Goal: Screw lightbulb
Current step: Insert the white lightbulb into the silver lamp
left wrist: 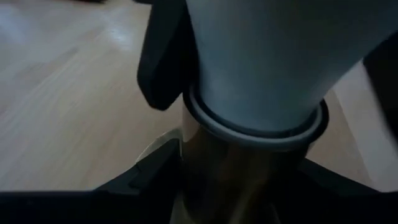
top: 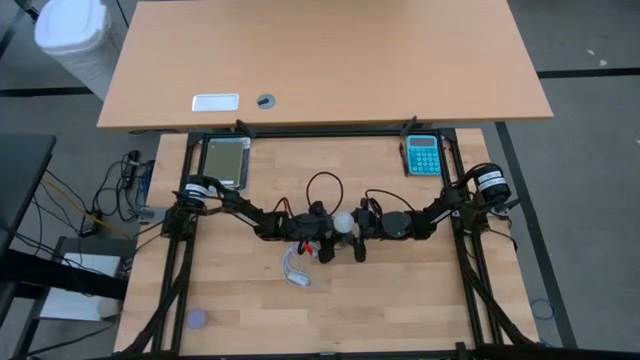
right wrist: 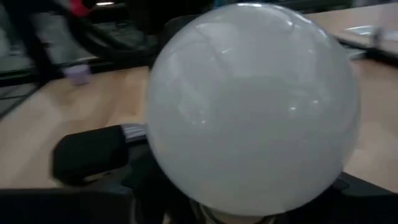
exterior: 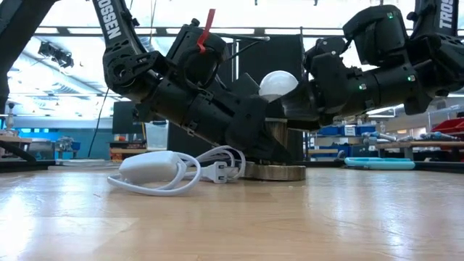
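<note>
The white lightbulb (top: 343, 222) stands upright at the table's middle, its narrow end in a metallic socket (exterior: 278, 171) with a round grey base on the table. In the low view its globe (exterior: 279, 83) shows above both grippers. My left gripper (top: 326, 242) comes from the left and is shut on the socket's stem below the bulb. My right gripper (top: 356, 234) comes from the right and is opening around the bulb's tapering neck. The globe (right wrist: 252, 106) fills the right wrist view. My left gripper holds the socket's metallic stem (left wrist: 242, 168) just below the bulb's ring, one finger on either side, slanting down from the table's left. The socket stands upright with its base on the table. My right gripper has the bulb's tapering neck (left wrist: 261, 68) between its two fingers (left wrist: 163, 62), below the globe, coming roughly level from the table's right. The globe hides the neck in the right wrist view. The bulb stands upright in the socket.
A coiled white cable with a plug and a white box (exterior: 148, 168) lies beside the socket toward the near left (top: 297, 266). A teal calculator (top: 422, 155) and a grey tray (top: 224, 160) lie at the far edge. A small purple thing (top: 197, 319) lies near left.
</note>
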